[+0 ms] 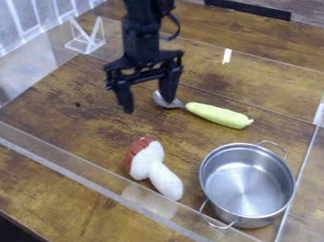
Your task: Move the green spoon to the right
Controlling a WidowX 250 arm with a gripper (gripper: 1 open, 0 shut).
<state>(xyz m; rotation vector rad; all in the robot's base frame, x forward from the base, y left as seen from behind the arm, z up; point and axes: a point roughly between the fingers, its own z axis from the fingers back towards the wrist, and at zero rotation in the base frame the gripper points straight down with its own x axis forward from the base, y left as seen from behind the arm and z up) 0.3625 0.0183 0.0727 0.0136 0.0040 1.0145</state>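
Observation:
The green spoon (205, 110) lies flat on the wooden table, its yellow-green handle pointing right and its small silver bowl at the left end. My black gripper (146, 97) hangs pointing down just left of the spoon's bowl, a little above the wood. Its two fingers are spread wide, one finger close beside the silver bowl, and nothing is between them.
A white toy with a reddish-brown end (155, 166) lies in front of the gripper. A steel pot (246, 182) stands at the front right. Clear acrylic walls (87, 174) fence the work area. A white wire rack (84, 36) stands at the back left.

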